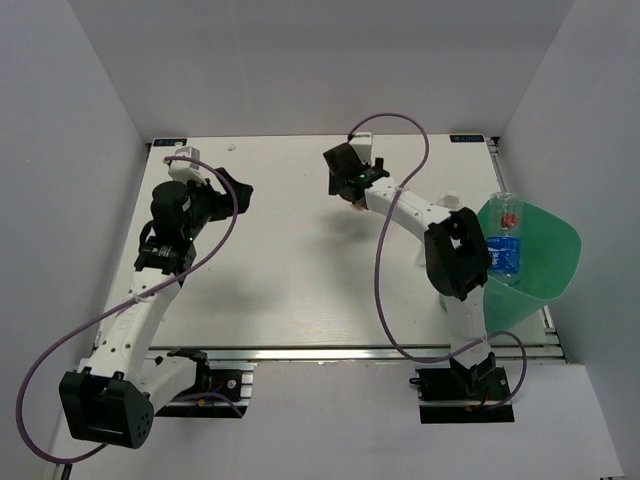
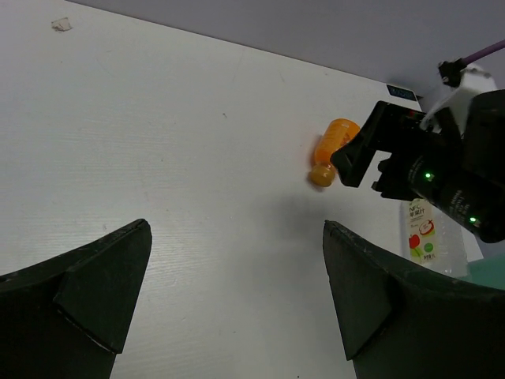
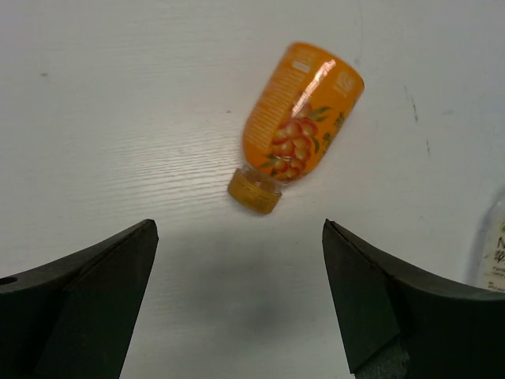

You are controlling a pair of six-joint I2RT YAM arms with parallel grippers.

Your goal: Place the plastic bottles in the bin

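The right gripper (image 3: 237, 229) hangs released, both jaws spread wide, holding nothing, just short of the orange bottle (image 3: 304, 118). The bottle lies on its side on the table (image 3: 118, 95), toward 12 o'clock of the tabletop and well apart from the bin (image 1: 560, 250) at 3 o'clock. In the right wrist view its long axis runs from 7 o'clock to 1 o'clock: the cap (image 3: 254, 192) points at 7 o'clock toward the jaws, the flat base at 1 o'clock. That slant is the main risk. The jaws close along 9 to 3 o'clock, so they would meet the round body obliquely, and it could swivel, roll off or squirt out unless the wrist turns first. Closing where they stand would pinch only air. A green-white-labelled bottle (image 2: 422, 237) lies close at 3 o'clock, and the outer finger might knock it. The left gripper (image 2: 235, 229) is likewise spread and empty, off at 9 o'clock. A blue-labelled bottle (image 1: 505, 255) lies in the bin.
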